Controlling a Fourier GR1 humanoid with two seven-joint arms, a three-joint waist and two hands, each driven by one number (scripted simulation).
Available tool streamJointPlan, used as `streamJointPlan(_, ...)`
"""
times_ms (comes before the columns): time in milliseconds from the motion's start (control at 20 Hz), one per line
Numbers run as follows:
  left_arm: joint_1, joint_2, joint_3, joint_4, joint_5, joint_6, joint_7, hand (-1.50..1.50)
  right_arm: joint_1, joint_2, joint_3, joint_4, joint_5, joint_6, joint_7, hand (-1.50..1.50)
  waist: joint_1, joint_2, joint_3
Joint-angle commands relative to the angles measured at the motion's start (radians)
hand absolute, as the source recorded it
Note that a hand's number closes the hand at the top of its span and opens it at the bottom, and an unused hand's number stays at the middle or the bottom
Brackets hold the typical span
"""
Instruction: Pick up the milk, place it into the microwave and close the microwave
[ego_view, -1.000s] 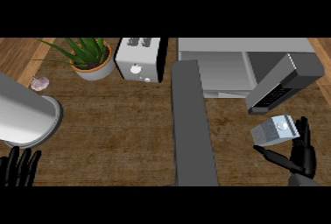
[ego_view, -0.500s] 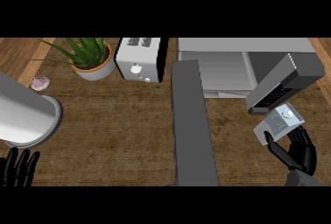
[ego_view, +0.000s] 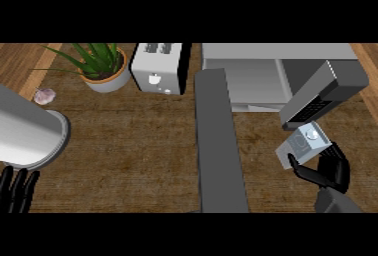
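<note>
- Fingers (ego_view: 338, 162) and thumb of right hand (ego_view: 325, 172) curled round milk (ego_view: 303, 146), lower right of frame.
- Milk tilted, above the hand, just below the open microwave door (ego_view: 321, 95), outside the cavity.
- Microwave (ego_view: 262, 75) at upper right, cavity showing nothing inside.
- Left hand (ego_view: 18, 187) at lower left edge, fingers straight, up, holding nothing.
- Pot (ego_view: 107, 80) at upper left, holding a plant (ego_view: 92, 55).
</note>
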Motion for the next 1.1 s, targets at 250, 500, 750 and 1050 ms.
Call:
streamJointPlan(250,0.055,0.001,0.014,-0.006,0.029,-0.042,-0.018,-1.5,0.022,0.036,0.171,-0.087,0.078,0.231,0.019,1.5,0.002,-0.003,0.0)
streamJointPlan(500,0.042,0.011,0.058,0.033,0.043,-0.06,-0.071,-1.5,0.047,0.073,0.266,-0.194,0.121,0.226,0.048,1.5,-0.004,-0.004,-0.001)
streamJointPlan(750,0.051,0.009,0.045,-0.018,0.044,-0.04,-0.023,-1.5,0.212,0.129,0.36,-0.534,0.122,0.151,0.2,1.5,-0.019,-0.007,-0.002)
streamJointPlan(1050,0.098,0.008,0.066,0.013,0.074,-0.091,-0.067,-1.5,0.454,0.198,0.474,-0.935,0.118,0.077,0.428,1.5,-0.017,-0.006,-0.002)
